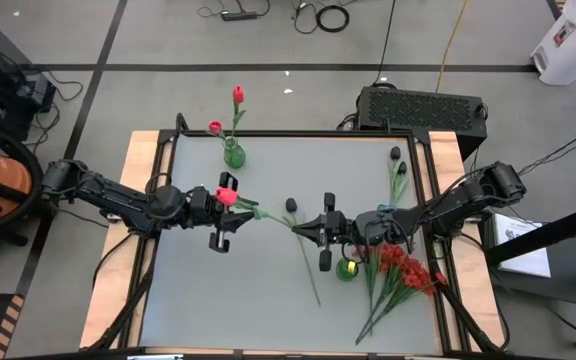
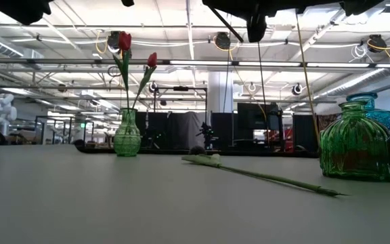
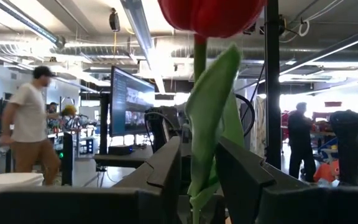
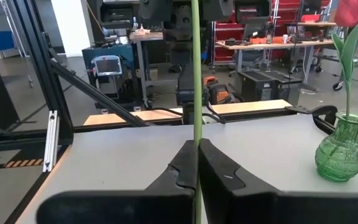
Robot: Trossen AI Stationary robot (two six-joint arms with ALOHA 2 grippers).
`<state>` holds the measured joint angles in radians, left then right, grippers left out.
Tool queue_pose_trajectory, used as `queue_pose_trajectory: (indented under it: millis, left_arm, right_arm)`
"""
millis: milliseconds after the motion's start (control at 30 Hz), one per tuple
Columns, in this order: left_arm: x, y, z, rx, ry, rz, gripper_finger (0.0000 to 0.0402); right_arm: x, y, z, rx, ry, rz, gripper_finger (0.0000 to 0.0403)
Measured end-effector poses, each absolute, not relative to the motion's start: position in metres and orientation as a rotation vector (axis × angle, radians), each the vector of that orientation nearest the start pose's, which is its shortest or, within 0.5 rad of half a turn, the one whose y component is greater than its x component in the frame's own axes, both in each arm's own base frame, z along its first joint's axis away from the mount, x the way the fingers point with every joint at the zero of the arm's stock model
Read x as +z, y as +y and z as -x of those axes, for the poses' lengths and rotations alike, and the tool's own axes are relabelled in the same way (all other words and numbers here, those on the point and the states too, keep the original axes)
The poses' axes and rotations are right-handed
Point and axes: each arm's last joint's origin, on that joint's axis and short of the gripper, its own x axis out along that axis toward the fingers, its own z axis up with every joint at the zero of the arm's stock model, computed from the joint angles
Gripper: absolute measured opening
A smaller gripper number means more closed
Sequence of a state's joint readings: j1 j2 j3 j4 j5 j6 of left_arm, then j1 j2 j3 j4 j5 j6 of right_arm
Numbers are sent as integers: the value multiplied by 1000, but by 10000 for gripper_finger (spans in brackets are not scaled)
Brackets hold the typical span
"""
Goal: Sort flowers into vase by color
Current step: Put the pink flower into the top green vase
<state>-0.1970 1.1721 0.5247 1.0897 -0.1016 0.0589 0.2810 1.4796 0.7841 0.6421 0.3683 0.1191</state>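
In the left wrist view the red tulip bud point(image 3: 211, 15) is cut off by the frame edge, and its stem disappears between the jaws. In the low view the blue vase point(image 2: 374, 108) is mostly hidden behind the green vase point(image 2: 357, 146). The walking person point(image 3: 33, 124) is blurred.

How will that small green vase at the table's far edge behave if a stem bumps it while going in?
The green glass vase is narrow-necked with a rounded belly and small foot, so it may tip or slide on the smooth table. The two red tulips already in it lean outward, probably raising its balance point. It looks like glass, so likely breakable.
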Motion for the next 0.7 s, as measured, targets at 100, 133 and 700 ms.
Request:
queue_pose_trajectory:
  millis: [100, 133, 700]
  left_arm:
    - [288, -43, -232, -81, -440, 8, 92]
    - [288, -43, -232, -81, -440, 7, 84]
    - [287, -43, -233, -70, -431, -50, 8]
  right_arm:
    - [250, 78, -308, -90, 46, -102, 0]
    - [250, 78, -308, -90, 46, -102, 0]
    - [250, 78, -307, -87, 49, -64, 48]
